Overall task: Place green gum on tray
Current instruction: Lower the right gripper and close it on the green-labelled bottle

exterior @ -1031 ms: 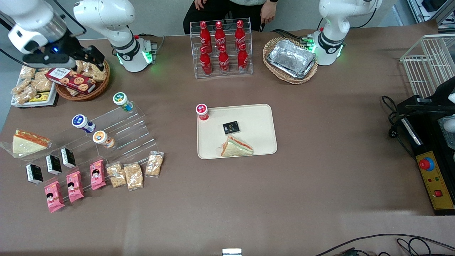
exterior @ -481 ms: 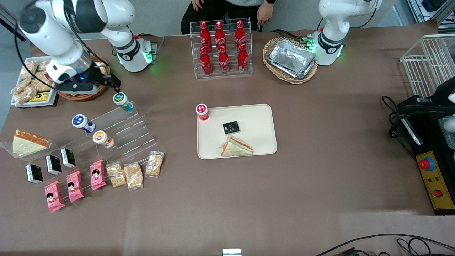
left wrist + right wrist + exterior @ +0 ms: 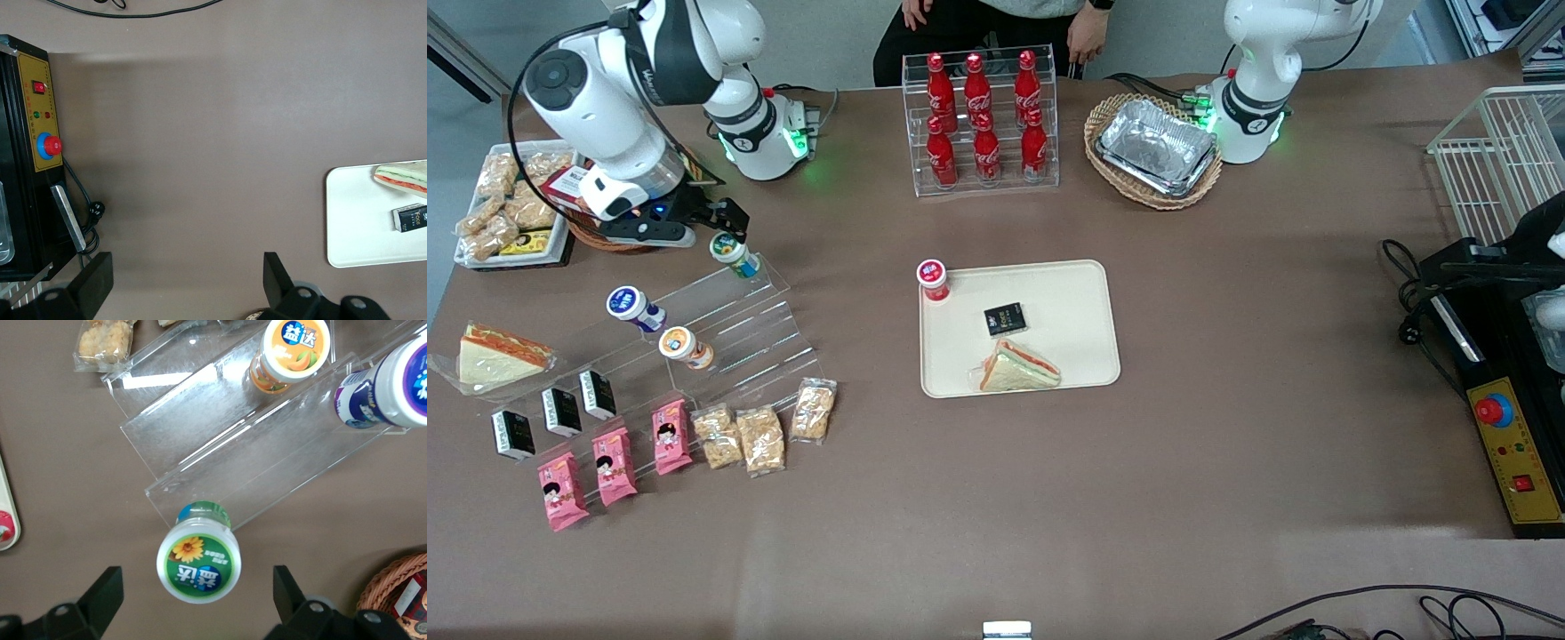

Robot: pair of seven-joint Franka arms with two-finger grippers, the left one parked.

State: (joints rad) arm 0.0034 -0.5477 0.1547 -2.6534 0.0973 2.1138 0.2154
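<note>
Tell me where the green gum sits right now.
The green gum stands upright on the top step of the clear acrylic riser, toward the working arm's end of the table. The open gripper hovers just above it, fingers either side, not touching.

Claw [image 3: 197, 603] spread wide above green gum [image 3: 199, 561], bare gaps flanking its lid, acrylic steps [image 3: 247, 447] just beside

Bright, even overhead light; soft shadows; glare on the acrylic steps [image 3: 220, 433]; all views sharp.

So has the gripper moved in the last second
Yes. The gripper has come straight down and now hovers, fingers open, at the green gum.
</note>
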